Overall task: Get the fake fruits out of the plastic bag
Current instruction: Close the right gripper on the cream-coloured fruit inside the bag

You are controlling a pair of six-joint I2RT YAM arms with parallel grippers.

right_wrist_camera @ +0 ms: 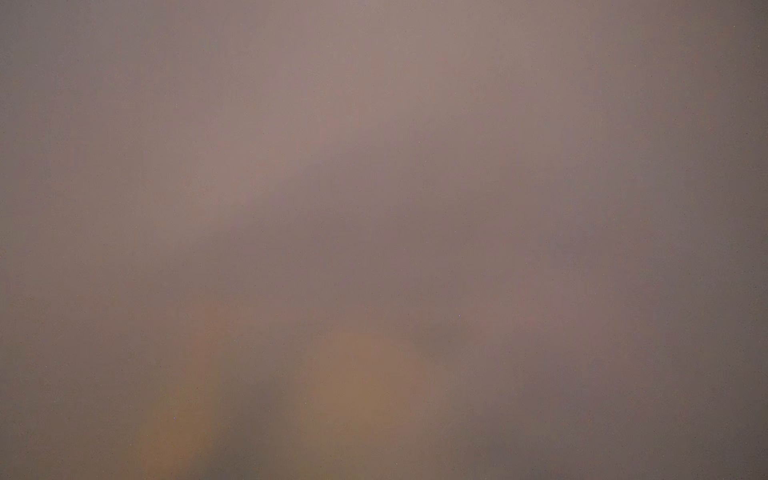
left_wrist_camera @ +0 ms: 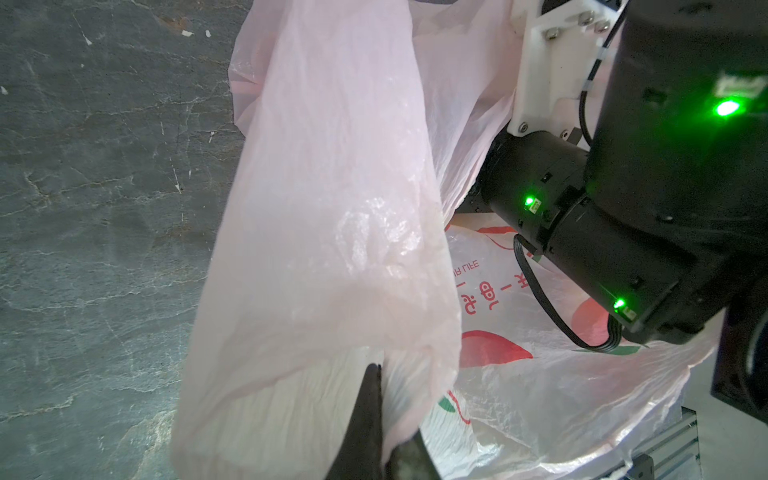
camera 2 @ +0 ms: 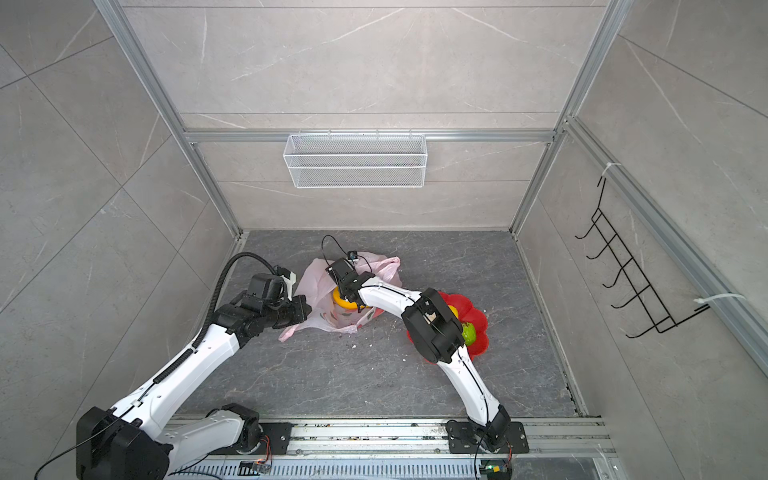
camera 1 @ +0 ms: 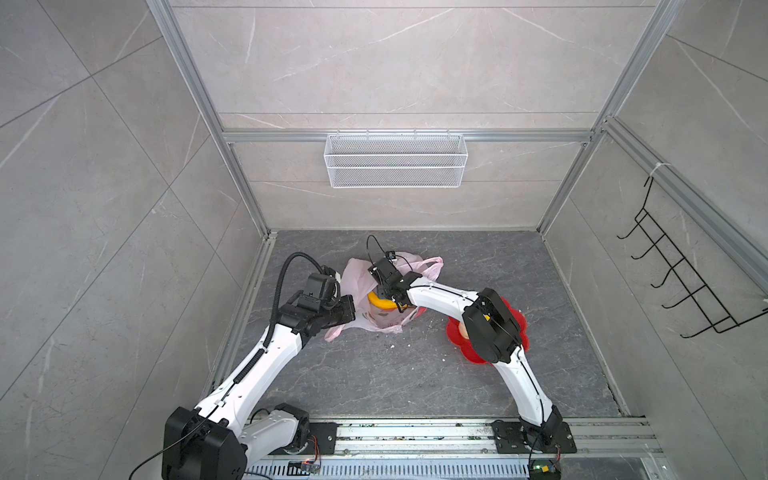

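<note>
Yellow banana (camera 1: 380, 303) inside pale-pink plastic bag (camera 1: 355, 277)

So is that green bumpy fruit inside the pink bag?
No, in a top view the green fruit lies in the red flower-shaped dish, outside the bag.

Film, stone and plastic
The plastic bag (left_wrist_camera: 332, 199) is thin, crinkled, translucent film; the bench (left_wrist_camera: 83, 216) matt, veined dark stone; the banana (camera 1: 382, 305) glossy plastic.
</note>
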